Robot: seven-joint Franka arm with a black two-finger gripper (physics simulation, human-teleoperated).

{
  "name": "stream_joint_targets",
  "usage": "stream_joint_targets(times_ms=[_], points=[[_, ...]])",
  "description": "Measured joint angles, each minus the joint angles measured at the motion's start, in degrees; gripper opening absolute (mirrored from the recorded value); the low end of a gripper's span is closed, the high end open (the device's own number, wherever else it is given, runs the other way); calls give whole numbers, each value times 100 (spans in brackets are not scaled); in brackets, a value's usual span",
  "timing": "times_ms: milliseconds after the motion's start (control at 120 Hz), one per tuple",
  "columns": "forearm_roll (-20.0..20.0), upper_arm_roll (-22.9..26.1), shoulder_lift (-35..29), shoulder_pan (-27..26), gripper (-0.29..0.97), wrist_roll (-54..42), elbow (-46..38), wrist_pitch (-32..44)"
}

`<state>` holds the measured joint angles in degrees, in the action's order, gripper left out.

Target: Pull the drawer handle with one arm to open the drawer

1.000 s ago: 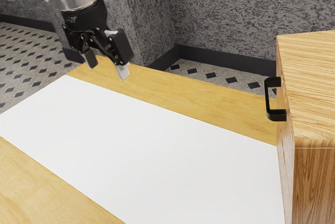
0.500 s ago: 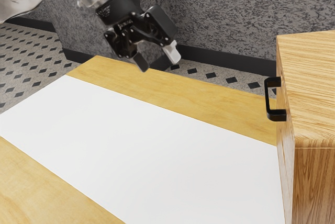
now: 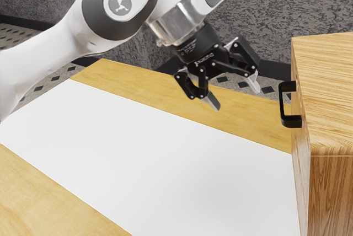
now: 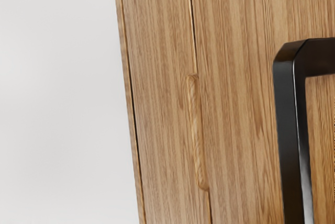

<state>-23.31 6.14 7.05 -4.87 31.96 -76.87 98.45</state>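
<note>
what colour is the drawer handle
Black handle, clearest in the wrist view against the wooden drawer front.

Arm (image 3: 66, 54): shell was smooth, glossy white, plastic-looking; joint cap was grey and matt.
Wrist collar (image 3: 176, 21): looked like brushed metal, silvery, soft sheen.
End effector (image 3: 236, 97): black, matt, hard-looking; pads (image 3: 255, 84) were pale and smooth.
Drawer cabinet (image 3: 325, 109): light wood, straight grain showed plainly, satin finish.
Handle (image 3: 287, 105): black, smooth, faint sheen along its edge; metal or plastic, could not tell.
Worktop (image 3: 182, 95): honey-coloured wood, fine grain, low sheen.
Sheet (image 3: 138, 153) on worktop: plain white, matt, smooth; material unclear.
Wall (image 3: 287, 10): grey, speckled, looked rough and stone-like.
Floor (image 3: 16, 33): pale tile with dark diamond insets, matt.
</note>
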Motion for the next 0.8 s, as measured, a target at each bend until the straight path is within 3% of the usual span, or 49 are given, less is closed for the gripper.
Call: stream_joint_targets(times_ms=[250,650,800], points=[[34,1,1,-188,43,583,-12,370],[78,204,46,-309,47,1166,-31,653],[80,201,119,-281,40,1334,-141,710]])
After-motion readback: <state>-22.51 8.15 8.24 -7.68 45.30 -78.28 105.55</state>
